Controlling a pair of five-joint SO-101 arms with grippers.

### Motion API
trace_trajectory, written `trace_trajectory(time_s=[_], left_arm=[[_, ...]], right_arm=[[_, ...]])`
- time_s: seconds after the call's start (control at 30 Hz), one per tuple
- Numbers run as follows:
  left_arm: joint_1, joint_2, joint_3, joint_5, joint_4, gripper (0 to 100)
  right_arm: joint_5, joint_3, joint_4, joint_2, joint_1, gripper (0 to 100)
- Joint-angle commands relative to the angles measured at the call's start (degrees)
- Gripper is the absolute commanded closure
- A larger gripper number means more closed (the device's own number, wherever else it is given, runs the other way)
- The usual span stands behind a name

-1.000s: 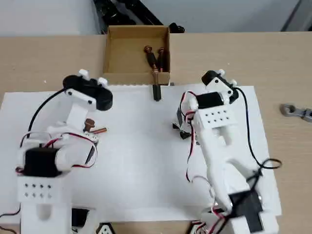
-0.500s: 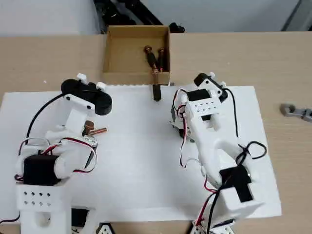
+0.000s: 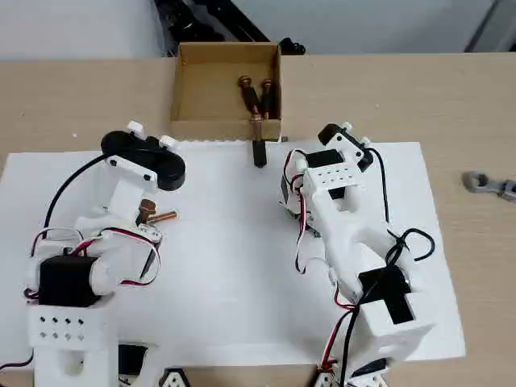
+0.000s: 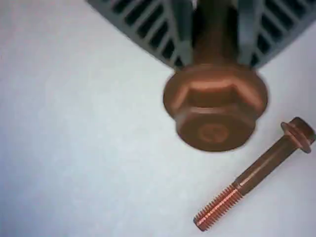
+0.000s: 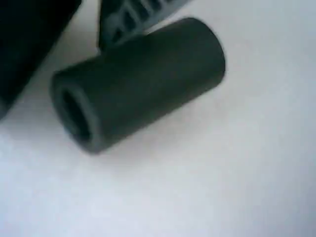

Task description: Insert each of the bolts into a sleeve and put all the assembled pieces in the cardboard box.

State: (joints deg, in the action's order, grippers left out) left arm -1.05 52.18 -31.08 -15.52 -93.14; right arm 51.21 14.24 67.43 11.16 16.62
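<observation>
As its jaws pinch the shank, left tool (image 4: 215, 42) holds bolt (image 4: 216, 109).

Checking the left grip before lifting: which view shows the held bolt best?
Left wrist view: the bolt faces the camera head-on, shank between the fingers. High view catches its head beside the arm; right wrist view looks at a sleeve.

Nothing is legible; the stamp on the bolt (image 4: 216, 123) cannot be read.
</observation>
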Motion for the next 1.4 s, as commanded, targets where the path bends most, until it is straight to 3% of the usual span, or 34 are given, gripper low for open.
trace_trajectory(time_s=[0.0, 0.17, 0.67, 0.87, 1.17, 1.37], left_arm=[[-0.26, 1.32, 0.31, 0.09, 1.23, 99], [-0.18, 1.32, 0.31, 0.09, 1.23, 99], [-0.26, 2.9, 3.91, 0.44, 1.23, 99], [-0.26, 10.9, 6.55, 4.13, 3.16, 100], [-0.26, 27.78, 0.84, 4.04, 3.34, 100], [-0.26, 37.1, -3.38, 4.31, 3.34, 100]], right_arm=[[0.09, -1.23, -2.33, 0.22, -2.15, 82.2], [-0.09, -1.23, -1.98, 0.22, -5.23, 82.2], [-1.85, 6.77, -2.07, 0.13, -5.14, 82.4], [-2.46, 6.68, -2.33, 0.13, -5.23, 99.8], [-5.27, 6.77, -1.45, -0.48, -5.14, 98.7], [-5.36, 3.87, 6.02, -0.57, -3.82, 98.7]])
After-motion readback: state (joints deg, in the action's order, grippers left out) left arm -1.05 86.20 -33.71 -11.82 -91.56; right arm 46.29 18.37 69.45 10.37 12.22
